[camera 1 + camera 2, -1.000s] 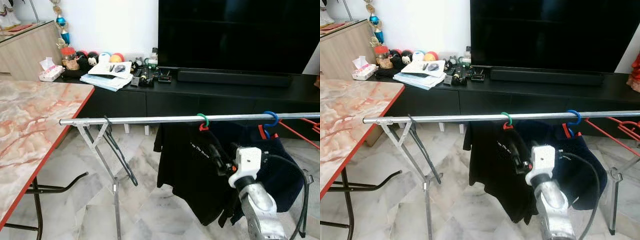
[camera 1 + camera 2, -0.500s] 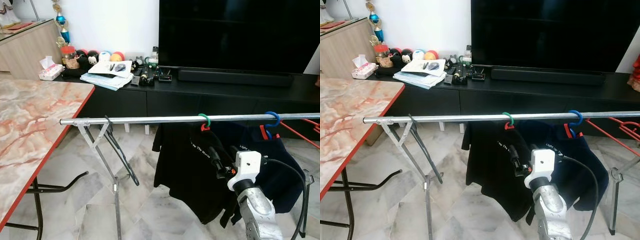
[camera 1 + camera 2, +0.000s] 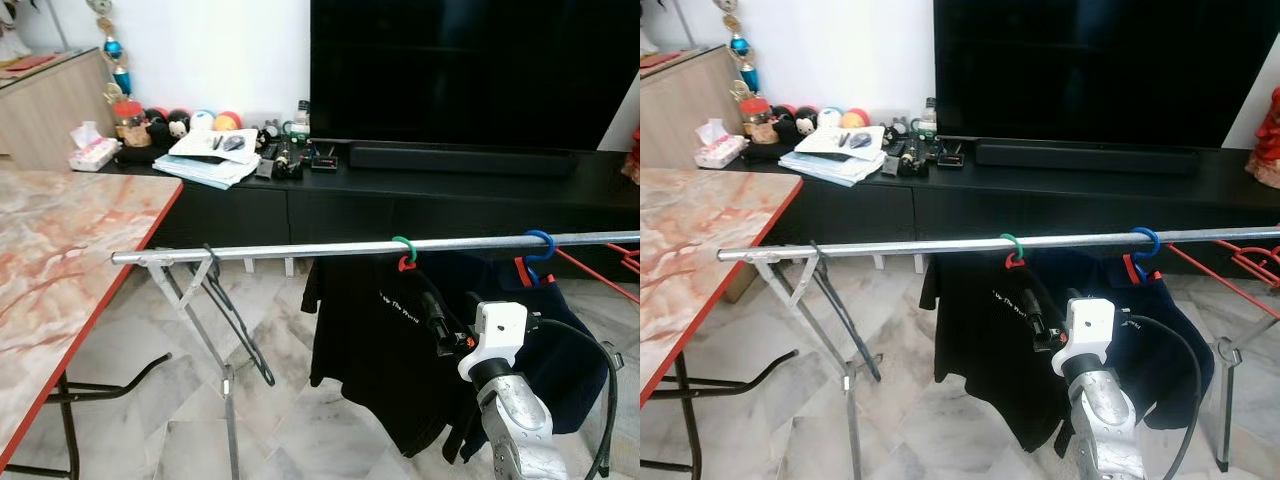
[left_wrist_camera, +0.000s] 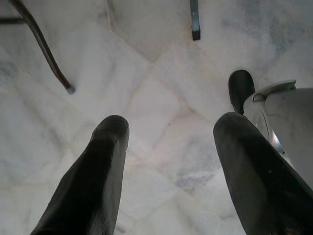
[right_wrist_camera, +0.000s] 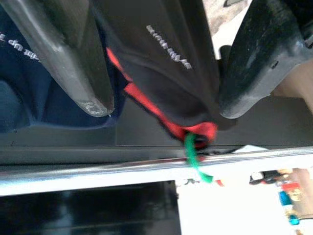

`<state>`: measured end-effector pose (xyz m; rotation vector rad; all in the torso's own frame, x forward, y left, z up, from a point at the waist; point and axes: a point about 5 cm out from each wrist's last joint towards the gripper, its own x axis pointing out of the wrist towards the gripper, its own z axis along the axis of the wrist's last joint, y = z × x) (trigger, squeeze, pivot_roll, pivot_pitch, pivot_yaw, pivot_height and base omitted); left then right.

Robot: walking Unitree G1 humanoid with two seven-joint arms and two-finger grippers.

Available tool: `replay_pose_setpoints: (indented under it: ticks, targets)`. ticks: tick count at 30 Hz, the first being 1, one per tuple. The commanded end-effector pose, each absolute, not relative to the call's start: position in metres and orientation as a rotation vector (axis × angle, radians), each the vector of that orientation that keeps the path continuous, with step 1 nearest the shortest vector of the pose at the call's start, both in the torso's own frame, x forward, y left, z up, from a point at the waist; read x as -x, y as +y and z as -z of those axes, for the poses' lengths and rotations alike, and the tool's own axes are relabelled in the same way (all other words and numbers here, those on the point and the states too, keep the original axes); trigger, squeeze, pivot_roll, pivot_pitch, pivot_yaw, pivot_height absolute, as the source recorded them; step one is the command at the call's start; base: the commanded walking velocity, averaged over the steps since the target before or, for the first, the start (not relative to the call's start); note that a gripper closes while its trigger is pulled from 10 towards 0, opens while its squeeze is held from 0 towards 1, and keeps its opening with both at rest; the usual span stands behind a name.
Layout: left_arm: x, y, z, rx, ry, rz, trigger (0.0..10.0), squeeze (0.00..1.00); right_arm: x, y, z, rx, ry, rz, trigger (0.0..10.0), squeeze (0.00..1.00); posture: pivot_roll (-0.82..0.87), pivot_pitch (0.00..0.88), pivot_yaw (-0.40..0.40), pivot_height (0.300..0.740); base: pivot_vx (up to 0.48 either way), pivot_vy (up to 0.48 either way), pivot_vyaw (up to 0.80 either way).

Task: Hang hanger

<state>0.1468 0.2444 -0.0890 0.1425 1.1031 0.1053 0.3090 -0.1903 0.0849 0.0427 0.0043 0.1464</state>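
The right gripper [image 3: 436, 322] sits at lower right of the left eye view, its black fingers [image 5: 73, 58] spread wide on either side of the black shirt [image 3: 375, 340], just below the red hanger [image 5: 161, 122]. Neither finger visibly pinches the cloth or the hanger. The hanger's green hook [image 3: 404, 244] is over the rail [image 3: 300, 248], right of centre, so the shirt hangs from the rail. A second hanger with a blue hook [image 3: 540, 241] hangs further right, carrying a navy shirt [image 3: 570, 350].

Compared with a second ago, the whole scene has slid a little: the rail sits lower in the frame and more of the TV [image 3: 470, 70] shows at the top, so the camera has shifted. The gripper keeps much the same place against the shirt, and the green hook remains on the rail.

The left gripper [image 4: 168, 147] hangs idle over the marble floor [image 4: 161, 88], fingers wide apart.
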Motion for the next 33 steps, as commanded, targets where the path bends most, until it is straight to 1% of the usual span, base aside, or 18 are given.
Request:
replay_pose_setpoints:
  ticks: [1, 6, 10, 15, 16, 17, 22, 23, 25, 26, 27, 31, 32, 33]
  targets:
    - [-0.147, 0.245, 0.089, -0.137, 1.111, -0.106, 10.0, 0.0, -0.307, -0.197, -0.086, -0.037, -0.001, -0.119, 10.0, 0.0, -0.06, 0.0, 0.055, 0.74, 0.322, 0.0, 0.0]
    - [-0.147, 0.245, 0.089, -0.141, 1.113, -0.109, 10.0, 0.0, -0.306, -0.197, -0.084, -0.039, 0.003, -0.113, 10.0, 0.0, -0.06, 0.0, 0.053, 0.74, 0.316, 0.0, 0.0]
    - [-0.147, 0.245, 0.089, -0.145, 1.114, -0.104, 10.0, 0.0, -0.301, -0.196, -0.082, -0.043, 0.009, -0.121, 10.0, 0.0, -0.05, 0.0, 0.048, 0.74, 0.0, 0.0, 0.0]
    - [-0.147, 0.245, 0.089, -0.146, 1.119, -0.096, 10.0, 0.0, -0.287, -0.198, -0.08, -0.04, 0.023, -0.176, 10.0, 0.0, -0.05, 0.0, 0.044, 0.74, 0.0, 0.0, 0.0]
    - [-0.146, 0.245, 0.089, -0.148, 1.121, -0.094, 10.0, 0.0, -0.279, -0.203, -0.078, -0.04, 0.029, -0.184, 10.0, 0.0, -0.05, 0.0, 0.042, 0.74, 0.0, 0.0, 0.0]
    - [-0.146, 0.245, 0.089, -0.148, 1.121, -0.094, 10.0, 0.0, -0.279, -0.203, -0.078, -0.04, 0.029, -0.184, 10.0, 0.0, -0.05, 0.0, 0.042, 0.74, 0.0, 0.0, 0.0]
    - [-0.146, 0.246, 0.089, -0.153, 1.127, -0.086, 10.0, 0.0, -0.244, -0.226, -0.078, -0.012, 0.07, -0.214, 10.0, 0.0, -0.07, 0.0, 0.049, 0.74, 0.0, 0.0, 0.0]
    - [-0.146, 0.246, 0.089, -0.153, 1.127, -0.086, 10.0, 0.0, -0.244, -0.226, -0.078, -0.012, 0.07, -0.214, 10.0, 0.0, -0.07, 0.0, 0.049, 0.74, 0.0, 0.0, 0.0]
    - [-0.146, 0.246, 0.089, -0.159, 1.129, -0.079, 10.0, 0.0, -0.235, -0.229, -0.081, 0.023, 0.108, -0.289, 10.0, 0.0, -0.08, 0.0, 0.057, 0.74, 0.0, 0.0, 0.0]
    - [-0.146, 0.246, 0.089, -0.159, 1.129, -0.079, 10.0, 0.0, -0.235, -0.229, -0.081, 0.023, 0.108, -0.289, 10.0, 0.0, -0.08, 0.0, 0.057, 0.74, 0.0, 0.0, 0.0]
    - [-0.146, 0.246, 0.089, -0.164, 1.132, -0.072, 10.0, 0.0, -0.233, -0.228, -0.082, 0.057, 0.132, -0.349, 10.0, 0.0, -0.09, 0.0, 0.059, 0.74, 0.0, 0.0, 0.0]
    - [-0.147, 0.246, 0.089, -0.17, 1.131, -0.064, 10.0, 0.0, -0.245, -0.215, -0.083, 0.053, 0.166, -0.479, 10.0, 0.0, -0.08, 0.0, 0.064, 0.74, 0.0, 0.0, 0.0]
    - [-0.147, 0.246, 0.089, -0.17, 1.13, -0.063, 10.0, 0.0, -0.249, -0.213, -0.081, 0.072, 0.181, -0.498, 10.0, 0.0, -0.08, 0.0, 0.064, 0.74, 0.0, 0.0, 0.0]
    - [-0.147, 0.246, 0.089, -0.169, 1.129, -0.062, 10.0, 0.0, -0.258, -0.21, -0.076, 0.141, 0.215, -0.515, 10.0, 0.0, -0.07, 0.0, 0.062, 0.74, 0.0, 0.0, 0.0]
